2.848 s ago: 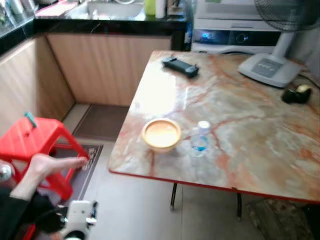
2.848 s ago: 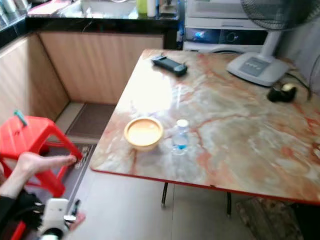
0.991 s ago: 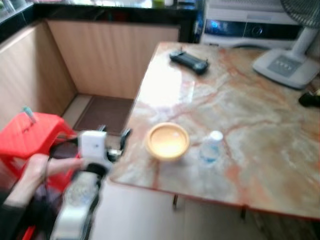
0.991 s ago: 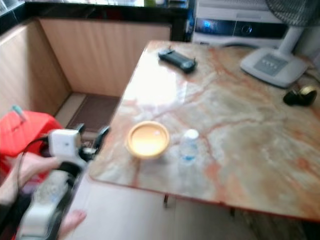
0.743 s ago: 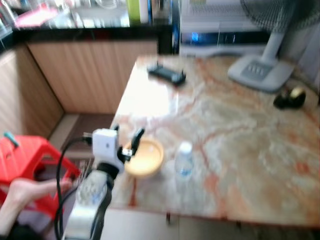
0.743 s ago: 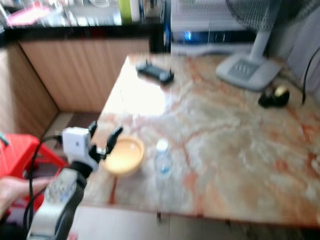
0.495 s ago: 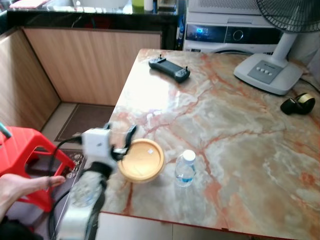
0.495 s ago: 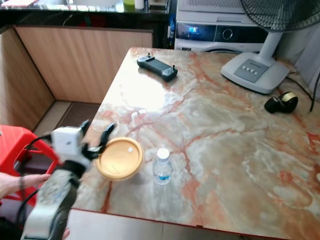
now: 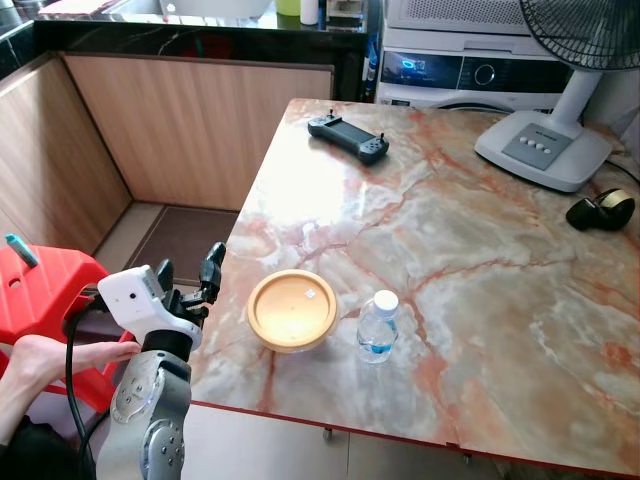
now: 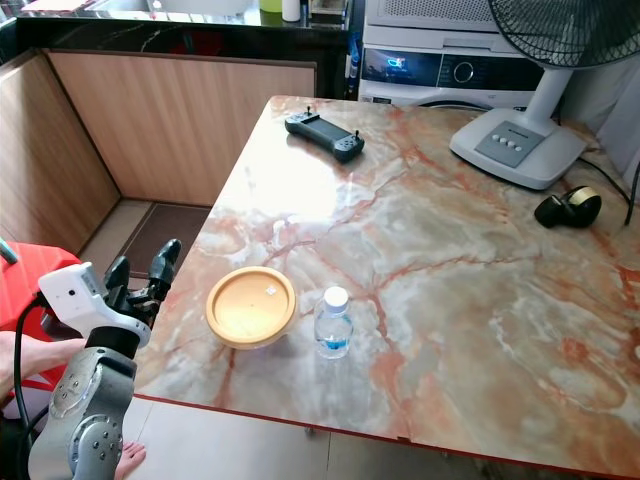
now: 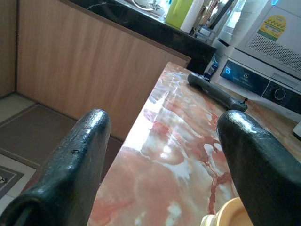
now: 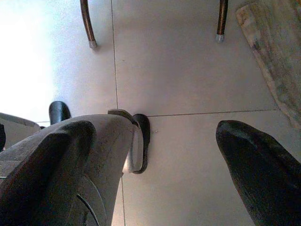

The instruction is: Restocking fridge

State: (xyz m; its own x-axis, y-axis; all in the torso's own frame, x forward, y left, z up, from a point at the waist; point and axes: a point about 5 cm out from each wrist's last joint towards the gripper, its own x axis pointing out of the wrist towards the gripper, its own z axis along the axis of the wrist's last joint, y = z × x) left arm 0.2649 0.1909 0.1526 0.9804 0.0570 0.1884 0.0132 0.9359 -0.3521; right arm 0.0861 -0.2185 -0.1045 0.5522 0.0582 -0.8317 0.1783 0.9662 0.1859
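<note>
Our left pincer (image 9: 185,285) hovers wide and empty at the worktop (image 9: 500,260) edge. Just beyond it sits the yellow bowl (image 9: 292,310), then the water bottle (image 9: 377,327): light, slick, crushable; we'd grip mid-body.

Silver left arm (image 9: 150,420) with a perforated round joint, a white boxy wrist block and a black cable looping off it. Left pincer (image 9: 190,280): 2 long black fingers (image 11: 70,174), glossy, rounded.

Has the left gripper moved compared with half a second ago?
Yes. The left gripper has pulled back from the yellow bowl, now off the marble table's left edge.
</note>
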